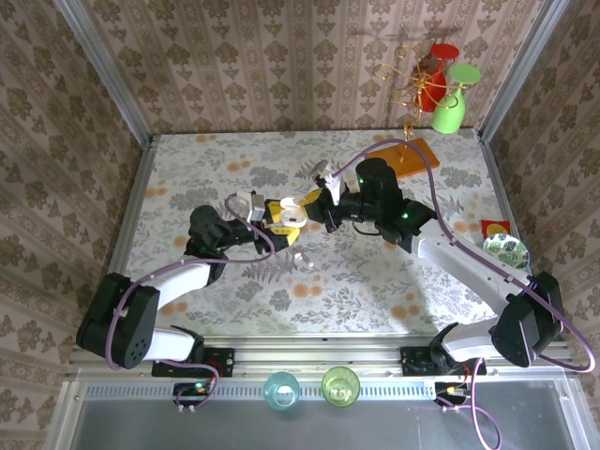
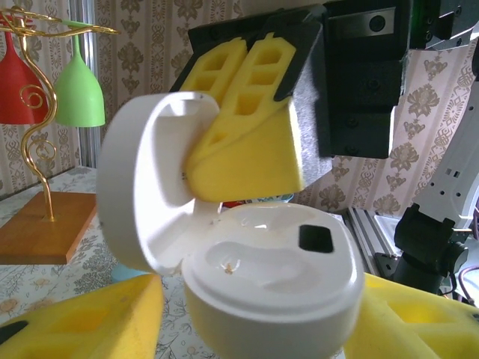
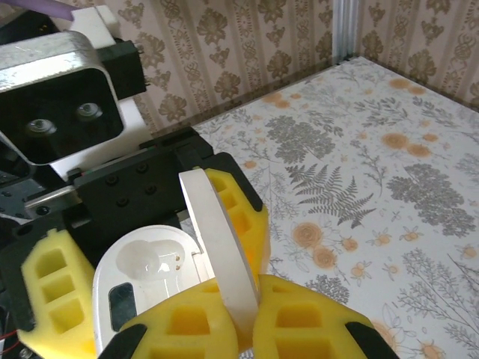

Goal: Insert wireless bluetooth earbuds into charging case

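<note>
Top view, left side: the left arm reaches in from the near-left corner, and the left gripper [image 1: 281,222] sits over the middle of the counter [image 1: 375,281]. Its yellow fingers [image 2: 82,321] are spread, one on each side of the base of the white charging case [image 2: 269,292]. A sliver of counter shows between one finger and the base; contact on the other side cannot be told. Whether the base rests on the counter also cannot be told. The case is open, with its base facing up. It shows two moulded wells of bare white plastic and a dark rectangular window beside them. The lid [image 2: 131,202] is hinged up, close to upright. The right gripper [image 1: 307,206] meets it from the right. Its yellow fingers [image 2: 247,149] are pressed onto the lid, one inside and one outside, pinching it. Two small white bits, probably the earbuds [image 1: 303,257], lie on the counter just to the near side of the case. They are apart from both grippers and too small to make out their shape. Further right, the right arm runs back to the near-right corner. At the far right stands a wire stand [image 1: 419,155] on an orange wooden base, holding a green glass [image 1: 448,112] and a red one.
</note>
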Motion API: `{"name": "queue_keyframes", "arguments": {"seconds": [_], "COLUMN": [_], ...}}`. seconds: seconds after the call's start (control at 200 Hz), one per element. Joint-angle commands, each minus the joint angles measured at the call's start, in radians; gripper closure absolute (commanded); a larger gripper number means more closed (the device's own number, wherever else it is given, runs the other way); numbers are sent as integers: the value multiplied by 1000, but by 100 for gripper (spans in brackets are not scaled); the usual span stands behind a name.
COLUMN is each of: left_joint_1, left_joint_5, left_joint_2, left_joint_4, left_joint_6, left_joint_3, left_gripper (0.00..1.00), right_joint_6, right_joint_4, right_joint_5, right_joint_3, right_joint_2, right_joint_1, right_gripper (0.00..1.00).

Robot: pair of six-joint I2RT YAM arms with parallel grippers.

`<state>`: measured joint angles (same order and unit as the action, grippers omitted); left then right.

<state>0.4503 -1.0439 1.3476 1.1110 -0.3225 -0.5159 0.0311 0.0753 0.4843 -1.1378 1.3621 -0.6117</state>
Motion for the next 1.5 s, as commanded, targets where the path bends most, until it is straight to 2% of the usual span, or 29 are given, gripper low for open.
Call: {"name": "queue_keyframes", "arguments": {"seconds": [0.0, 0.16, 0.28, 0.665, 0.775, 0.955, 1.015, 1.16, 1.33, 1.495], "left_joint_1": [0, -1, 0, -1, -1, -2, -13, -48, -74, -81], "left_joint_5": [-15, -10, -16, -27, -28, -19, -9, 11, 21, 26], "left_joint_2": [10, 25, 52, 56, 56, 57, 56, 54, 45, 23], "left_joint_4": [55, 104, 163, 162, 161, 161, 160, 163, 162, 162], "left_joint_6": [-30, -74, -115, -103, -84, -50, -36, -20, 1, 5], "left_joint_3": [-34, -41, -44, -43, -37, -21, -14, 3, 17, 23], "left_gripper": [38, 39, 46, 66, 69, 69, 69, 69, 70, 71], "right_joint_6": [18, 19, 18, 18, 7, -41, -70, -143, -269, -388], "right_joint_4": [-27, -23, -25, -20, -22, -37, -51, -75, -104, -126], "right_joint_5": [-41, -30, -20, -20, -22, -20, -16, -13, -46, -120], "right_joint_3": [8, 8, 9, 10, 10, 16, 32, 97, 216, 327], "right_joint_2": [-11, -2, 1, -1, -8, -44, -67, -153, -248, -235], "right_joint_1": [-4, -5, -5, -5, -5, 0, 4, 18, 59, 99], "right_gripper": [100, 100, 100, 98, 87, 61, 50, 32, 30, 30]}}
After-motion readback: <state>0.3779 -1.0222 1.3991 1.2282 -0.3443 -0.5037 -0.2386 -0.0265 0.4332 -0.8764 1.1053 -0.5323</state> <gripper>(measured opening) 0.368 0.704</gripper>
